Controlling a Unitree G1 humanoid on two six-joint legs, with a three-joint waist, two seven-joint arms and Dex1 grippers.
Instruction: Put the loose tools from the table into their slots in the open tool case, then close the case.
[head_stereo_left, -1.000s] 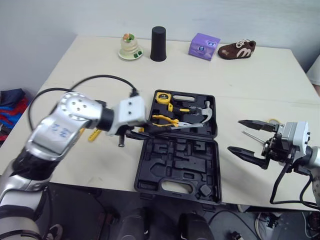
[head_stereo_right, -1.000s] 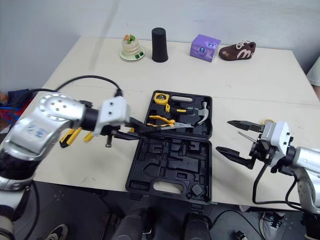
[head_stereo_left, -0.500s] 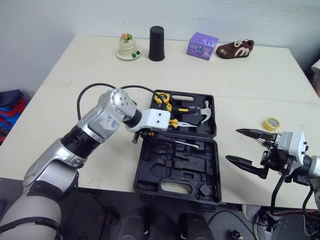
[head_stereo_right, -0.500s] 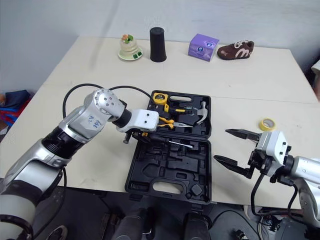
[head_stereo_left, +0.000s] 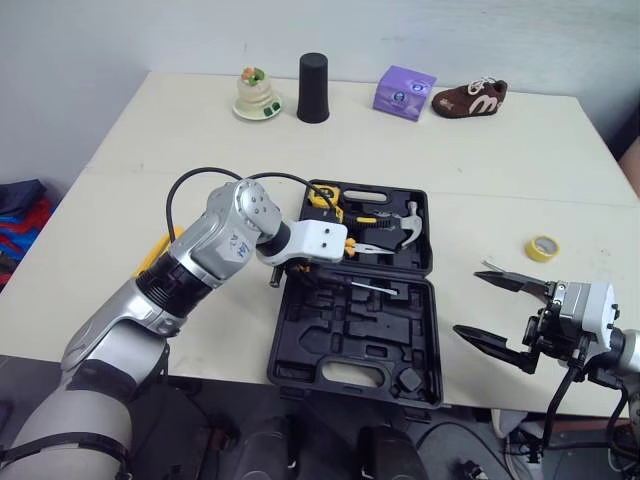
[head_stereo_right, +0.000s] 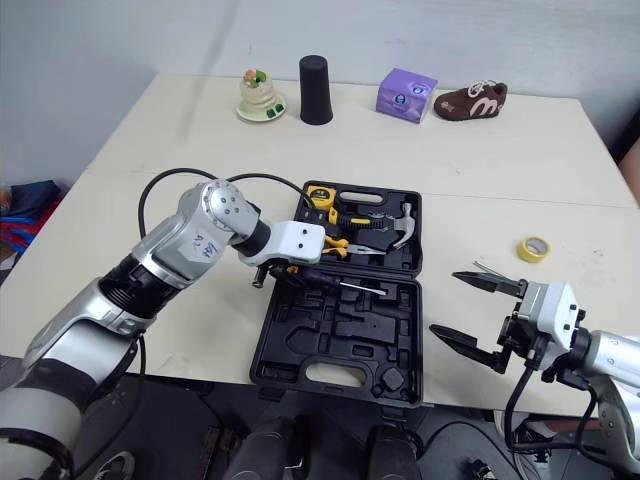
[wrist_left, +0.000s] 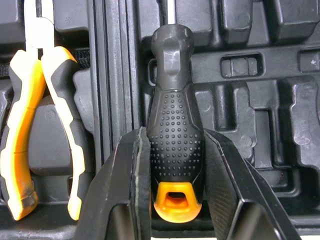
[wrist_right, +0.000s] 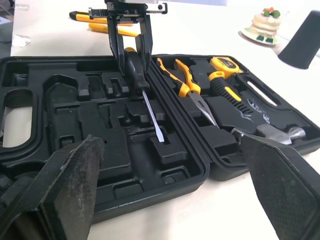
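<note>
The black tool case lies open in the middle of the table. Its far half holds a tape measure, yellow pliers and a hammer. My left gripper is shut on a black-handled screwdriver with an orange butt. The shaft points right, low over the moulded slots of the near half. Yellow-handled tools lie on the table left of the case. My right gripper is open, with nothing in it, right of the case near the front edge.
A yellow tape roll lies on the table to the right of the case. Along the far edge stand a cake figure, a black cup, a purple box and a brown shoe.
My left gripper carried the screwdriver from the case's left edge to over its near half. My right gripper drew back toward the front edge, uncovering the tape roll.
</note>
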